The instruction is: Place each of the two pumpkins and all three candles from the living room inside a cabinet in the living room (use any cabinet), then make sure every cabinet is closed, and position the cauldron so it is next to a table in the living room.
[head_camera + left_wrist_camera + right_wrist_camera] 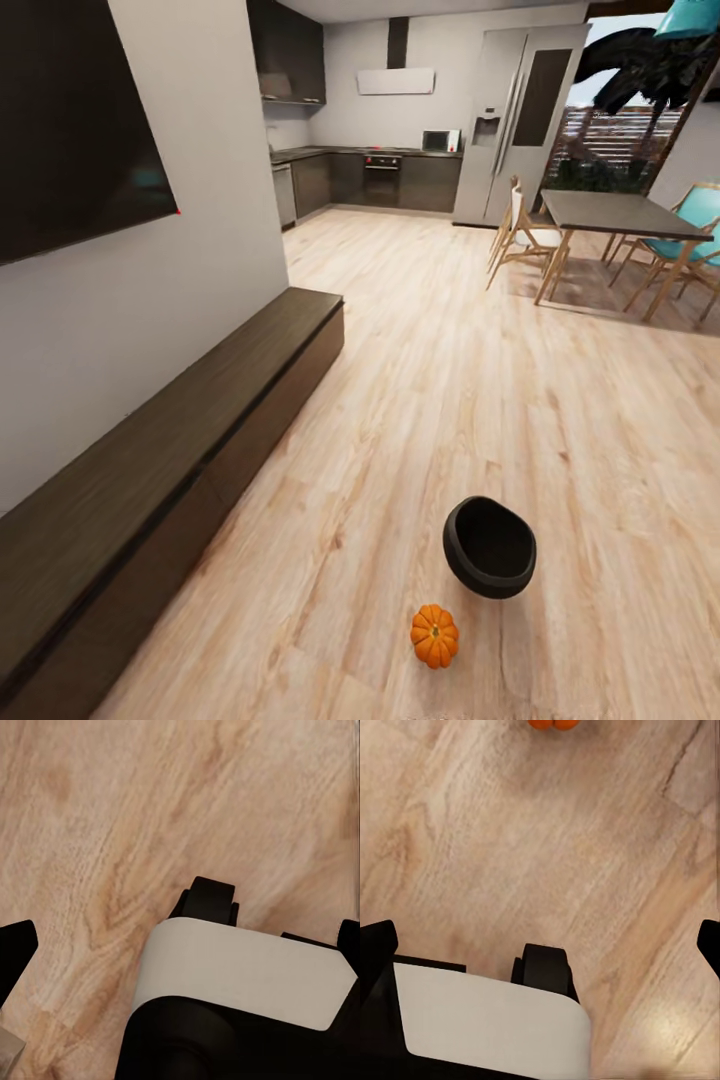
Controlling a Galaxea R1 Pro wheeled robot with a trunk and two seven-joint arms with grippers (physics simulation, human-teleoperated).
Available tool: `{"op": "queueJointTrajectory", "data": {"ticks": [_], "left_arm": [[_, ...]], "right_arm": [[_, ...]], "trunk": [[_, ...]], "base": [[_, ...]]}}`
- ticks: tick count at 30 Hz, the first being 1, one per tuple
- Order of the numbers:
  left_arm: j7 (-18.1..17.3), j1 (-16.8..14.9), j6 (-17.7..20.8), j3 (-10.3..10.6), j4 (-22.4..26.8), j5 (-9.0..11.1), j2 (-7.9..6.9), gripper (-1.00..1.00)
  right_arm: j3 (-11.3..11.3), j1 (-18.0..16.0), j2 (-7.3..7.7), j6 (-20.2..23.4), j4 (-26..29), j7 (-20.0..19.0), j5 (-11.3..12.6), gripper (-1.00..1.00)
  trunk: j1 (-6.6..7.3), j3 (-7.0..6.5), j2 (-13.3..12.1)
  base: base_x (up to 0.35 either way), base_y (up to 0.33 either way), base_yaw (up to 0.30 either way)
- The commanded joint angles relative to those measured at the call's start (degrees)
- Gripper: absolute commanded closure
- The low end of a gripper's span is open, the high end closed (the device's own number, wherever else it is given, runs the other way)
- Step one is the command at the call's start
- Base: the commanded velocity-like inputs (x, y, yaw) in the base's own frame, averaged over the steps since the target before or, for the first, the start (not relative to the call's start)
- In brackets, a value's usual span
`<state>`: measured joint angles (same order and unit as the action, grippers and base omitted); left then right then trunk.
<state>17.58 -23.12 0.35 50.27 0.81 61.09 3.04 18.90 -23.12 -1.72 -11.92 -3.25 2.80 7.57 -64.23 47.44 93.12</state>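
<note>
One small orange pumpkin [435, 636] lies on the wood floor near the bottom of the head view. Its edge also shows in the right wrist view as the pumpkin [553, 723]. Just beyond it the black cauldron [490, 548] rests tilted on the floor, its mouth empty. The long low dark-brown cabinet [150, 470] runs along the left wall with all fronts shut. The left gripper [180, 952] and right gripper [540, 949] both hang open over the floor, holding nothing. The candles and the second pumpkin are out of view.
A dark TV [70, 130] hangs on the wall above the cabinet. A dining table [610, 212] with chairs [525, 238] stands at the far right. Kitchen units and a fridge [515, 120] line the back. Wide wood floor lies between.
</note>
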Motion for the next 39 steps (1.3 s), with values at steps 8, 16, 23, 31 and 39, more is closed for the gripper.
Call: {"op": "queueJointTrajectory", "data": {"ticks": [8,16,23,31,39], "left_arm": [[0.00,0.00,0.00,0.00,-0.02,0.00,0.04,-1.00],[0.00,0.00,0.00,0.00,0.00,0.00,-0.02,-1.00],[0.00,0.00,0.00,0.09,-0.01,-0.05,0.12,-1.00],[-0.05,0.00,0.00,0.09,-0.02,-0.09,0.13,-1.00],[-0.09,0.00,0.00,0.09,-0.02,-0.09,0.13,-1.00]], "right_arm": [[0.00,0.00,-0.03,-0.03,0.00,0.01,0.04,-1.00],[0.00,0.00,-0.04,0.05,0.00,0.01,0.00,-1.00],[0.00,0.00,-0.04,0.05,0.00,0.01,-0.01,-1.00],[0.00,0.00,-0.01,0.06,0.00,0.01,-0.01,-1.00],[0.00,0.00,0.05,0.06,0.00,-0.05,0.00,-1.00]], "trunk": [[0.00,0.00,0.00],[0.00,0.00,0.00],[0.00,0.00,0.00],[0.00,0.07,0.00],[0.00,0.32,0.00]], "base": [[0.000,0.000,-0.234],[0.000,0.000,-0.025],[0.002,-0.078,0.000],[0.076,-0.275,-0.055],[0.085,-0.179,-0.255]]}}
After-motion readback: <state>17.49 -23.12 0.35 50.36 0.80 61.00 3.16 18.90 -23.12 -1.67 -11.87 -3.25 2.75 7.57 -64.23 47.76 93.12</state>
